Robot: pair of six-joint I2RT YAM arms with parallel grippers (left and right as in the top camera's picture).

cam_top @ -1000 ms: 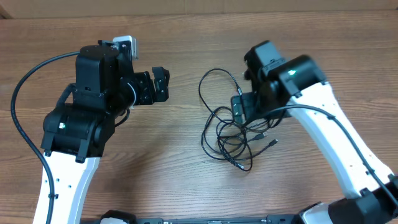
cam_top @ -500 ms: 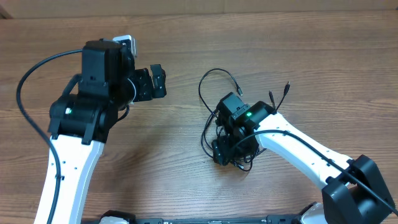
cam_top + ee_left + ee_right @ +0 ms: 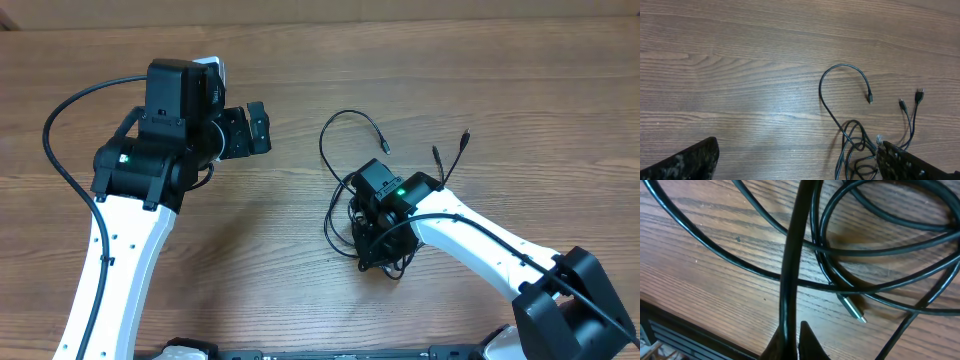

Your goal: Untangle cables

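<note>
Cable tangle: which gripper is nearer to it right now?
Right. The right gripper sits down in the cables, fingers pinching a strand; the left gripper hangs well apart, left of them in the overhead view.

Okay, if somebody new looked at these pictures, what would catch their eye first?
First, the tangle of thin black cables right of the table's middle, with the right end effector down in it, apparently pinched on one strand. Then the left end effector, open, hanging over bare wood left of the tangle, and a loose loop ending in a plug, arcing toward the far edge.
</note>
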